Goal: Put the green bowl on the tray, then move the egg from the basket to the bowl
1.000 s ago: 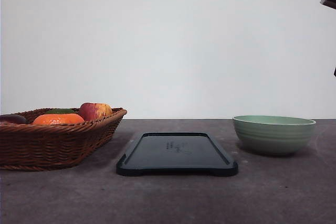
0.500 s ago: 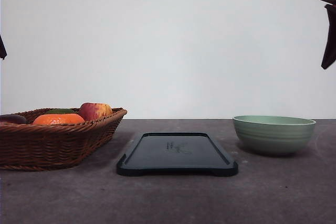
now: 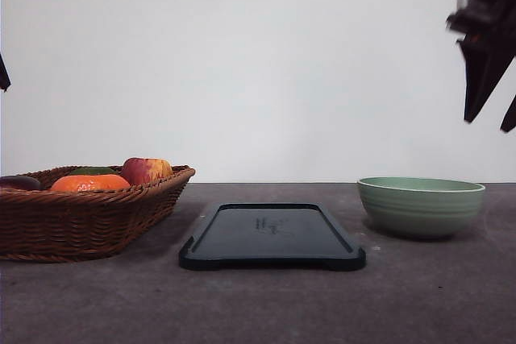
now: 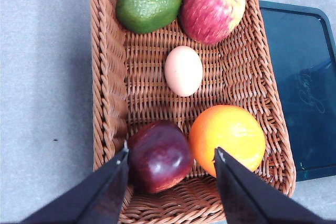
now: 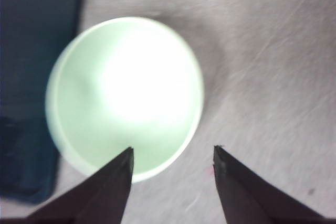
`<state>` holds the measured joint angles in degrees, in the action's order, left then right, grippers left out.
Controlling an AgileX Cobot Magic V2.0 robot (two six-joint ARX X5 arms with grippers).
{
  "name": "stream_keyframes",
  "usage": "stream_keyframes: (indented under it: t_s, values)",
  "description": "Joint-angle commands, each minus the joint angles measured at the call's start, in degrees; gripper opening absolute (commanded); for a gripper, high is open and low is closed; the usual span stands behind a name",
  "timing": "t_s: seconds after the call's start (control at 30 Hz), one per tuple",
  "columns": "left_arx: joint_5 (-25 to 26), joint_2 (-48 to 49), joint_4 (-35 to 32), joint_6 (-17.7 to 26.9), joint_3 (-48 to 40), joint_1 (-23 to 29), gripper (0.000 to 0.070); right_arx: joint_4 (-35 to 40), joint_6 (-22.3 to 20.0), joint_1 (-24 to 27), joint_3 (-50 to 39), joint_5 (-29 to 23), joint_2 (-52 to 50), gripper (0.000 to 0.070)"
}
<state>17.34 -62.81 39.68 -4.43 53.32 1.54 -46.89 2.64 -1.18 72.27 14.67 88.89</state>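
the right hand [image 3: 489, 122] hangs spread wide at the frame's upper right, well above the bowl [image 3: 420, 206] on the table [image 3: 266, 304].

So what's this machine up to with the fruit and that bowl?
Nothing is held yet. The right gripper hangs open above the green bowl, which sits on the table to the right of the dark tray. The left gripper hangs open over the basket, where an egg lies among the fruit. The tray has nothing on it.
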Motion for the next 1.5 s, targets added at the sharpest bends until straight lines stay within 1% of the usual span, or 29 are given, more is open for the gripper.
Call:
stream_keyframes:
  t_s: [0.0,0.13,0.33,0.5,0.53,0.67,0.83,0.93,0.97,1.0,1.1,1.13,1.23,1.33,1.47]
  values:
    - [0.3,-0.4,-0.4,0.5,1.4,-0.1,0.0315,0.0,-1.7,-0.2,1.9,-0.6,2.9,0.0299]
    - [0.3,-0.4,-0.6,0.5,1.4,-0.1,0.0315,0.2,-2.6,-0.2,3.3,-1.3,7.5,0.0298]
    - [0.3,-0.4,-0.8,0.5,1.4,-0.1,0.0315,1.4,-3.1,-0.2,3.7,-1.4,12.7,0.0247]
    - [0.3,-0.4,-0.9,0.5,1.4,-0.1,0.0315,1.4,-3.1,-0.2,3.7,-1.4,15.2,0.0015]
    - [0.3,-0.4,-0.9,0.5,1.4,-0.1,0.0315,1.4,-3.1,-0.2,3.7,-1.4,15.3,0.0001]
    - [0.3,-0.4,-0.9,0.5,1.4,-0.1,0.0315,-0.6,-3.1,-0.2,5.4,-1.4,15.2,0.0]
    - [0.3,-0.4,-0.9,0.5,1.4,-0.1,0.0315,-9.0,-3.1,-0.7,12.5,-1.4,15.2,0.0]
    - [0.3,-0.4,-0.9,0.5,1.4,-0.1,0.0315,-14.3,-3.1,-2.2,18.4,-1.3,15.2,0.0]
    - [0.3,-0.4,-0.9,0.5,1.4,-0.1,0.0315,-14.9,-2.9,-3.0,20.1,-1.1,15.2,0.0]
    - [0.3,-0.4,-0.9,0.5,1.4,-0.1,0.0315,-15.3,-2.8,-3.9,21.8,-0.6,15.2,0.0]
    - [0.3,-0.4,-1.1,0.5,1.4,-0.1,0.0315,-13.9,-1.8,-7.5,26.3,3.4,15.2,0.0]
    - [0.3,-0.4,-1.1,0.5,1.4,-0.1,0.0315,-13.2,-1.5,-8.9,27.5,3.5,15.2,0.0]
    - [0.3,-0.4,-1.1,0.5,1.4,-0.1,0.0315,-11.6,-1.1,-13.2,30.4,2.1,15.6,0.0]
    - [0.3,-0.4,-1.1,0.5,1.4,-0.1,0.0315,-11.5,-1.1,-17.3,32.4,0.0,17.0,0.0]
    - [0.3,-0.4,-1.1,0.5,1.4,-0.1,0.0315,-11.5,-1.1,-21.1,33.1,-1.6,20.1,0.0]
